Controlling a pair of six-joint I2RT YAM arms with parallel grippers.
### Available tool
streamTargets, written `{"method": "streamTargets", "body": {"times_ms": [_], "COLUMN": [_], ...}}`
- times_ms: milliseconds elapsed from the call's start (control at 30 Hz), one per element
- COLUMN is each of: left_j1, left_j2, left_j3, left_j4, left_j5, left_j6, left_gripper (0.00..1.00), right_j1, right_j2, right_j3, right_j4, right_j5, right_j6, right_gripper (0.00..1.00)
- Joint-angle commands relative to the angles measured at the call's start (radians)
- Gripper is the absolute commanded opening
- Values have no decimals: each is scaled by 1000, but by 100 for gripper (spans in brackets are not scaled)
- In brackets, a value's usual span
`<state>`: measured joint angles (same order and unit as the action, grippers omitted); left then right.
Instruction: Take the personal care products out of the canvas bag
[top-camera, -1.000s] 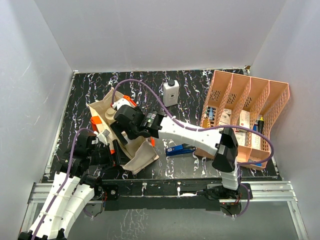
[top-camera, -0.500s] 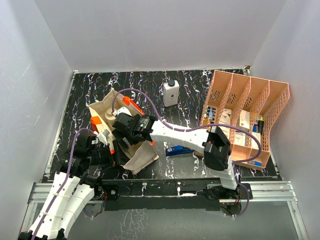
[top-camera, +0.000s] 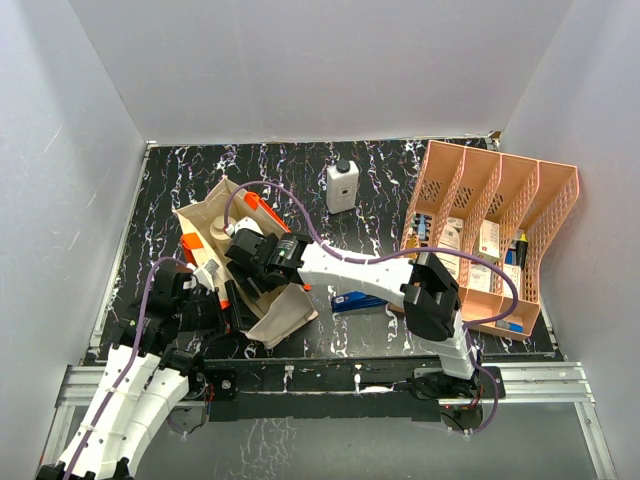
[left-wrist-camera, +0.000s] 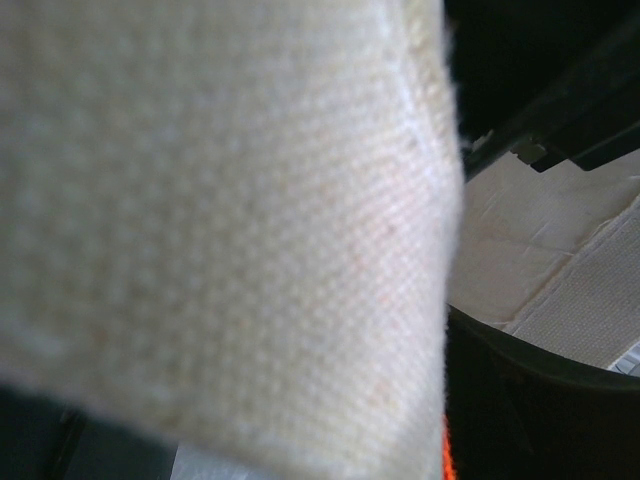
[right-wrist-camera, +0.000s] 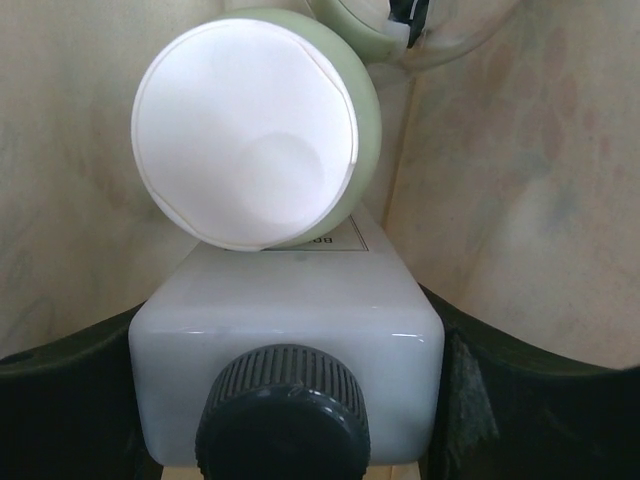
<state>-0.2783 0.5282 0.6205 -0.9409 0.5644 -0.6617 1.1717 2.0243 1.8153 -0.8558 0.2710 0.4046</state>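
Here, at 6 o'clock, the right gripper (right-wrist-camera: 287, 385) clasps a white bottle (right-wrist-camera: 290, 300) inside the canvas bag (top-camera: 203, 220), a pale green cylinder (right-wrist-camera: 255, 130) touching it at 12. Cloth blocks the left gripper's (top-camera: 210, 287) camera, so its grip is unclear.

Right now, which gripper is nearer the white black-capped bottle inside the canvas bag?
Right. The right gripper is inside the canvas bag, straddling that bottle; the left gripper sits at the bag's near edge.

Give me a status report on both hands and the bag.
Right hand inside canvas bag, fingers flanking white bottle, grip unconfirmed. Left hand at bag edge, state hidden. Pale-green cylinder close behind that bottle.
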Motion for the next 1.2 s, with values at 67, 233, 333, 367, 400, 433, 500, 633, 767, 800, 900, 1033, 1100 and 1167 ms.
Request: {"method": "streamTargets", "body": {"times_ms": [67,233,333,367,400,433,500,633,767,800,900,1033,1100,1167], "left_j1": [-3,-3,-4,-3,-3,-2,-3,-3,-3,-3,-4,-2,-3,-3], "left_j2": [0,2,-2,-1,0,4,11,12,15,16,19,23,31,33], "left_j3": [12,9,5,5,5,5,6,3,-4,-5,-6,3,7,15], "left_j4": [-52,-55,-53,-51,-48,-48,-50,-48,-48,-48,-46,-43,-30,-31], "left_j5": [31,28,27,29,30,31,28,30,33,35,39,24,36,36], "left_j6": [18,20,13,13,14,15,17,18,22,22,28,26,17,19], "left_gripper": [81,81,81,81,81,81,81,81,81,81,81,81,81,81], "right_j1": [-1,-1,-1,-2,-1,-2,-1,-1,-3,-4,-16,-71,-111,-155], "right_j2": [-55,-117,-175,-199,-218,-236,-270,-350,-396,-408,-451,-516,-556,-599], "right_j3": [-15,-11,-27,-31,-37,-43,-64,-100,-106,-110,-140,-196,-251,-306], "right_j4": [48,77,111,118,127,139,172,236,254,258,283,341,407,466], "right_j5": [11,-26,-34,-28,-19,-18,-18,-34,-29,-30,-51,-163,-240,-310], "right_j6": [-4,-1,2,2,3,3,6,23,57,65,96,160,201,247], "right_gripper": [45,22,12,10,8,8,8,8,8,8,8,8,8,8]}}
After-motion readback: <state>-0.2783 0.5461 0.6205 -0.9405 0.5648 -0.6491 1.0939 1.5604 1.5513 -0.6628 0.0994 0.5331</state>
